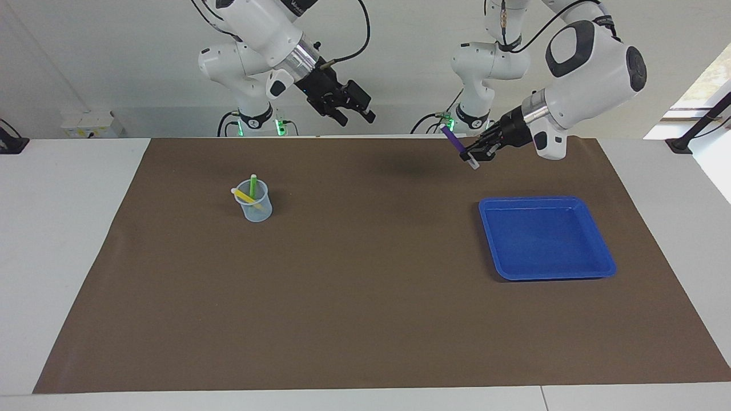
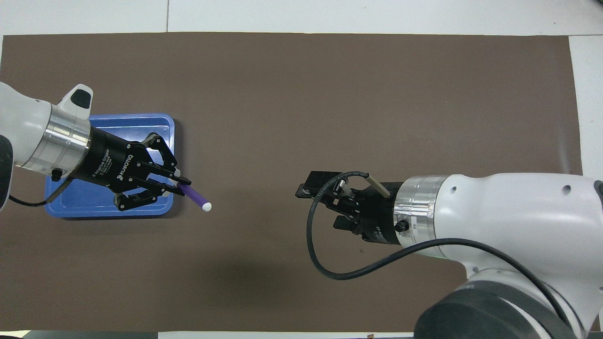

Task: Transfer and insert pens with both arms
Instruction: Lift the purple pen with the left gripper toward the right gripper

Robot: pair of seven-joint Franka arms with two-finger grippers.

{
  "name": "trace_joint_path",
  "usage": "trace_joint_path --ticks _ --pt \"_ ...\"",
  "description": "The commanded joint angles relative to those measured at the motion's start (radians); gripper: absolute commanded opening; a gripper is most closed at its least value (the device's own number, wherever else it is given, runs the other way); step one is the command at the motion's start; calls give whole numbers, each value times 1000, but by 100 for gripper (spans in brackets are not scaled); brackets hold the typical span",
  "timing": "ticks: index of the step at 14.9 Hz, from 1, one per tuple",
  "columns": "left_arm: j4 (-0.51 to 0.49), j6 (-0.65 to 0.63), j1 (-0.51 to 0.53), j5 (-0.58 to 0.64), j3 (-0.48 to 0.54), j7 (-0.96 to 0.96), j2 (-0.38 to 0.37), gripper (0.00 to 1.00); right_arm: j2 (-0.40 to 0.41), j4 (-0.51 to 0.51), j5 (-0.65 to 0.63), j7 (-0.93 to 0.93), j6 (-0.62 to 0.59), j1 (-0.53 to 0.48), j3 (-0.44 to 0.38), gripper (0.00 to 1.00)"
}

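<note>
We are gripping the purple pen [image 1: 457, 144] in our left gripper [image 1: 478, 151], fingers pinched on its shaft, the whitish cap pointing toward the middle of the table, a hold that, by our reading, leaves the free end exposed for a handover. The left gripper is hanging in the air over the brown mat [image 1: 365, 297] at the edge of the blue tray [image 1: 594, 268] toward the middle, at the left arm's end of the table, and the tray itself is showing no pens. Outward from there, the left arm [image 1: 594, 63] is angling down from its base with the wrist tipped low toward the centre. Our right gripper [image 1: 351, 111] is hovering over the mat's middle, jaws apart and holding nothing, seemingly waiting to receive, while the right arm [image 1: 262, 28] is slanting down toward it. The green pen [image 1: 253, 185] and yellow pen [image 1: 245, 197] are already standing in the clear cup [image 1: 257, 208] toward the right arm's end, so we judge the purple one the last to go.
</note>
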Motion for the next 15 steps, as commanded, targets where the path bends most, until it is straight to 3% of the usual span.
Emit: trace_joint_path --ticks 1,5,9,15 --pt "-133 110 -69 -65 8 -152 -83 0 -11 -17 20 22 67 1 45 100" --pt "-225 237 -126 -129 8 -322 -142 0 21 -18 20 26 173 1 134 100" --pt "-236 248 -128 -167 8 -408 -168 0 38 -20 20 22 219 1 156 100" --pt "-287 308 -149 -170 -8 -456 -208 0 84 3 19 23 302 1 168 82"
